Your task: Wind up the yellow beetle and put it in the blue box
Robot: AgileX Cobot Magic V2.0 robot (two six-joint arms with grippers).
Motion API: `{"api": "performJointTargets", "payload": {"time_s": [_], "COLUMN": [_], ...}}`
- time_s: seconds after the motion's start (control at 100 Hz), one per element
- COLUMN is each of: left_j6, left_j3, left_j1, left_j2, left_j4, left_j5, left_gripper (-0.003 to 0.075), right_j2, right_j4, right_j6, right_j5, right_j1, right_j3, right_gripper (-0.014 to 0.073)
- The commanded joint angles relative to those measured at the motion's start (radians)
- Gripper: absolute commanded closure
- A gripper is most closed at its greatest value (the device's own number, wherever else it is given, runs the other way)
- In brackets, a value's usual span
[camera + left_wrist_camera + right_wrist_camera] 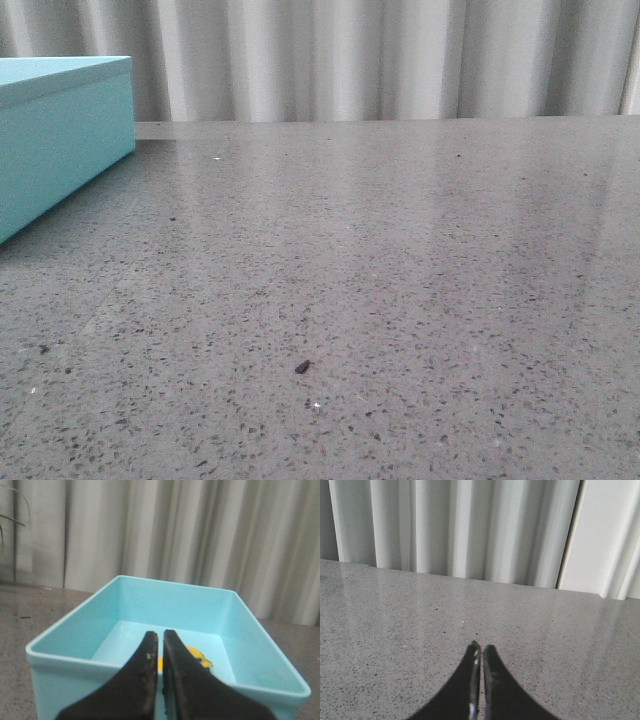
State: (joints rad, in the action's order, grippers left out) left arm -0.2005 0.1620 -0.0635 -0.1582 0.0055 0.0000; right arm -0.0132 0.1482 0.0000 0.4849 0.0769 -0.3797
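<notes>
Specks dot the grey table (380, 280) across the front view, with a small dark crumb (302, 367) low in the frame, near centre. Further back, at the upper left edge, stands the blue box (60, 140). Seen from the left wrist, the left gripper (161, 652) has its jaws nearly pressed together, empty, above the box's near wall; the yellow beetle (197, 657) lies inside on the box floor, partly hidden behind the fingers. Seen from the right wrist, the right gripper (481, 657) has its jaws closed on nothing over bare table, pale curtains (470, 530) beyond.
</notes>
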Motion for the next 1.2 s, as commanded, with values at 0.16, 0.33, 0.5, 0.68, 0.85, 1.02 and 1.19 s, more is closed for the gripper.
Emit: {"api": "performJointTargets", "payload": {"time_s": [0.16, 0.33, 0.5, 0.68, 0.85, 1.02, 1.19], "left_j6": [-0.045, -0.045, -0.045, -0.045, -0.045, -0.045, -0.045], "left_j3": [-0.11, -0.188, -0.188, -0.188, -0.188, -0.188, -0.188], "left_j1": [0.069, 0.069, 0.07, 0.07, 0.07, 0.07, 0.07], "left_j2": [0.06, 0.112, 0.195, 0.191, 0.191, 0.191, 0.191], "left_j4": [0.024, 0.024, -0.006, -0.006, -0.006, -0.006, -0.006], "left_j5": [-0.074, 0.051, 0.311, 0.305, 0.305, 0.305, 0.305], "left_gripper": [0.0741, 0.0741, 0.0741, 0.0741, 0.0741, 0.0741, 0.0741], "right_j2": [-0.015, -0.015, -0.015, -0.015, -0.015, -0.015, -0.015], "right_j4": [0.017, 0.017, 0.017, 0.017, 0.017, 0.017, 0.017], "right_j6": [0.0, 0.0, 0.0, 0.0, 0.0, 0.0, 0.0], "right_j5": [-0.069, -0.069, -0.069, -0.069, -0.069, -0.069, -0.069], "right_j1": [0.002, 0.002, 0.002, 0.002, 0.002, 0.002, 0.002], "right_j3": [-0.022, -0.022, -0.022, -0.022, -0.022, -0.022, -0.022], "right_gripper": [0.0635, 0.0635, 0.0635, 0.0635, 0.0635, 0.0635, 0.0635]}}
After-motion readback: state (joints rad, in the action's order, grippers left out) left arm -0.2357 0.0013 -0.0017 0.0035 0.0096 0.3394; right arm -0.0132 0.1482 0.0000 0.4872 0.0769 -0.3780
